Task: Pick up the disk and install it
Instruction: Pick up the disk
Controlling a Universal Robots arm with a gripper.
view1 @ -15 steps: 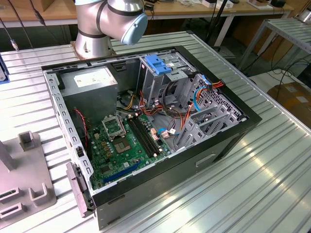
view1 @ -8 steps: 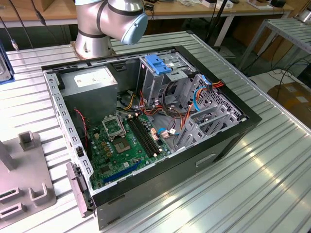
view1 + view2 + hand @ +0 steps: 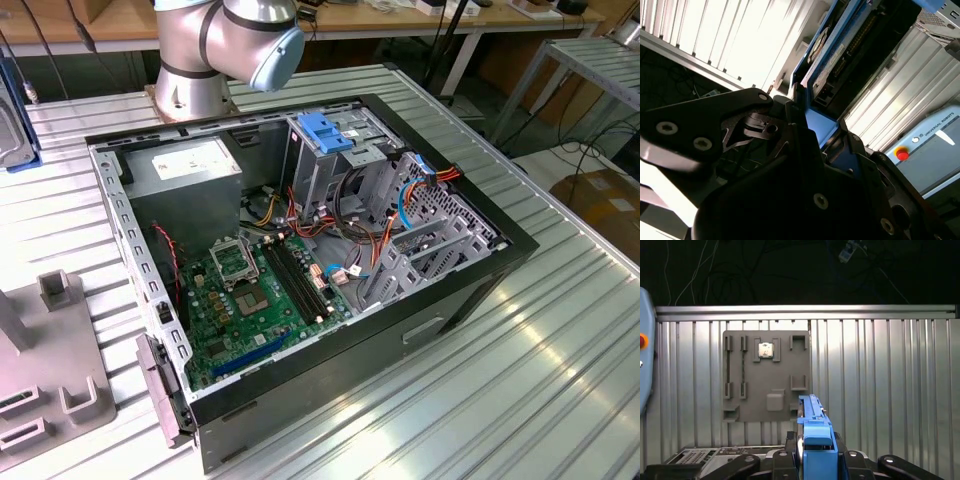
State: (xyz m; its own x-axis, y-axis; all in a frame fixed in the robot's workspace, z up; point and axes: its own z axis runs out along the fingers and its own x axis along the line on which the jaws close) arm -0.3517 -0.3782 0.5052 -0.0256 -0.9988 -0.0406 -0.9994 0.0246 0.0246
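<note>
The disk (image 3: 813, 422) is a flat drive in a blue plastic carrier frame, seen edge-on in the first wrist view. It stands between the black fingers of my gripper (image 3: 816, 462), which is shut on it. In the second wrist view the disk (image 3: 832, 60) shows its labelled face and blue edge, running away from the gripper (image 3: 812, 127). I hold it above the ribbed metal table (image 3: 880, 390), beside a grey fixture plate (image 3: 767, 375). The open computer case (image 3: 480, 275) lies on its side in the exterior view, with a metal drive cage (image 3: 325, 170) at its far end.
A blue clip (image 3: 325, 130) tops the drive cage, and a big grey power-supply box (image 3: 185, 170) fills the case's far corner at the exterior view's left. The motherboard (image 3: 260, 290) and loose cables (image 3: 400, 210) lie inside. A pendant with a red button (image 3: 902, 153) lies on the table. The arm's base (image 3: 215, 50) stands behind the case.
</note>
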